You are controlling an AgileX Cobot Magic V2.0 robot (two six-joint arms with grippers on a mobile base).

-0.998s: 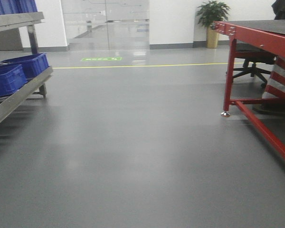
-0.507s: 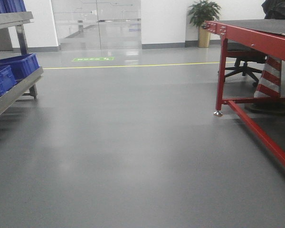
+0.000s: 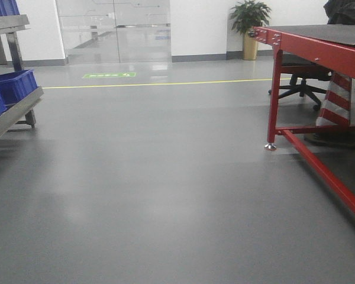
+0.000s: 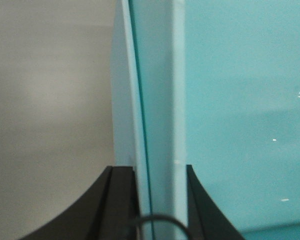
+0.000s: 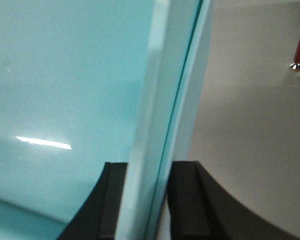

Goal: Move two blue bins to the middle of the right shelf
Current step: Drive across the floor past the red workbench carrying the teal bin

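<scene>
- I turn right: the red table nears; the shelved bins, far left of it, slip off-frame.
- My left end effector and right end effector pinch the carried bin by its walls, left of that table.

Bright even light; floor glare; wrist views blurred, blue bin washed cyan.

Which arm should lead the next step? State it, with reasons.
Neither alone, I'd judge: the left gripper and right gripper are each shut on a wall of the bin, which lies between them, so both should move it together.
</scene>
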